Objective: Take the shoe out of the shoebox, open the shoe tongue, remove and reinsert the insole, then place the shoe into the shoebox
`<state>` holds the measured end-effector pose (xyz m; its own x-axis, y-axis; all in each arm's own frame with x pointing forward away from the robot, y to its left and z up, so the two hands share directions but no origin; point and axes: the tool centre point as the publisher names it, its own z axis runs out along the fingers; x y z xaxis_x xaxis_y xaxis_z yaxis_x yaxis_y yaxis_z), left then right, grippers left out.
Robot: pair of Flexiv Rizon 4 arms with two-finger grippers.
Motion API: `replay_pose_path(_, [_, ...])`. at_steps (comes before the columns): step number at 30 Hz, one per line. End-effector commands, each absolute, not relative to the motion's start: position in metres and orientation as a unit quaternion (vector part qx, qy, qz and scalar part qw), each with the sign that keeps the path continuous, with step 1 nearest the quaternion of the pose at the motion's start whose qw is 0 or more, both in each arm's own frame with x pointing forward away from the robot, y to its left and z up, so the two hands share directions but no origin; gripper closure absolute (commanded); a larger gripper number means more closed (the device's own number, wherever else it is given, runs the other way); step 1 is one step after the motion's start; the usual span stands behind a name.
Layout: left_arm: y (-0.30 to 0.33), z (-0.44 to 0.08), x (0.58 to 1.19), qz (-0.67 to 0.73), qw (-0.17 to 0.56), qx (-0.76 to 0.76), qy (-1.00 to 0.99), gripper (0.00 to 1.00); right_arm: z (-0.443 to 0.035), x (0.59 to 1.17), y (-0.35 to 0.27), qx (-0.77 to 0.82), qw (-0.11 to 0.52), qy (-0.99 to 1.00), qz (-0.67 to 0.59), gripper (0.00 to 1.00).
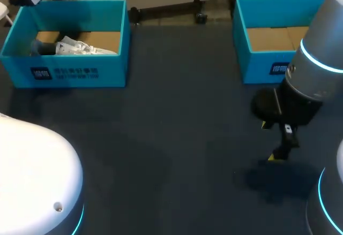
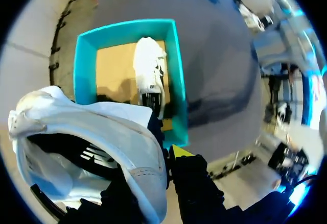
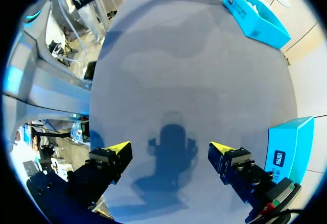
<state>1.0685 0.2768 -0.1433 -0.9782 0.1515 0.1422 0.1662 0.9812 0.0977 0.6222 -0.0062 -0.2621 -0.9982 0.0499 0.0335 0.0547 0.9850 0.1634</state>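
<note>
Behind the gripped shoe [image 2: 120,132], half the left tool [image 2: 166,158] is hidden.

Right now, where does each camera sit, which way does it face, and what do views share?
Head: above and behind, looking down at the table; left arm and right arm show.
Left wrist: on the left arm, looking down into the left shoebox; left jaws hold a white shoe.
Right wrist: on the right arm, looking down at the table; right jaws open.
Shared: head and left wrist show the boxed shoe.
</note>
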Motion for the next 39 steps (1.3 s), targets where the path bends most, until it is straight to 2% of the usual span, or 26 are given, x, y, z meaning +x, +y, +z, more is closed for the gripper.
replay_pose_path(1, [0.288,-0.147,1.085,-0.067,0.067,-0.174,-0.98,1.0,-0.264,0.622,-0.006,-0.026,0.014,-0.996,-0.082,0.0])
replay_pose_path(7, [0.308,-0.147,1.087,-0.051,0.043,-0.32,-0.945,1.0,-0.264,0.622,-0.006,-0.026,0.014,-0.996,-0.082,0.0])
replay_pose_path(20, [0.308,-0.147,1.087,-0.051,0.043,-0.32,-0.945,1.0,-0.264,0.622,-0.006,-0.026,0.014,-0.996,-0.082,0.0])
replay_pose_path(24, [0.314,-0.157,1.114,-0.043,0.012,-0.405,-0.913,1.0,-0.264,0.622,-0.006,-0.026,0.014,-0.996,-0.082,0.0])
replay_pose_path(28, [0.326,-0.165,1.133,-0.057,0.012,-0.492,-0.868,1.0,-0.264,0.622,-0.006,-0.026,0.014,-0.996,-0.082,0.0])
replay_pose_path(34, [0.335,-0.169,1.131,-0.089,0.005,-0.612,-0.785,1.0,-0.264,0.622,-0.006,-0.026,0.014,-0.996,-0.082,0.0])
replay_pose_path(39, [0.337,-0.169,1.132,-0.104,0.01,-0.644,-0.758,1.0,-0.264,0.622,-0.006,-0.026,0.014,-0.996,-0.082,0.0])
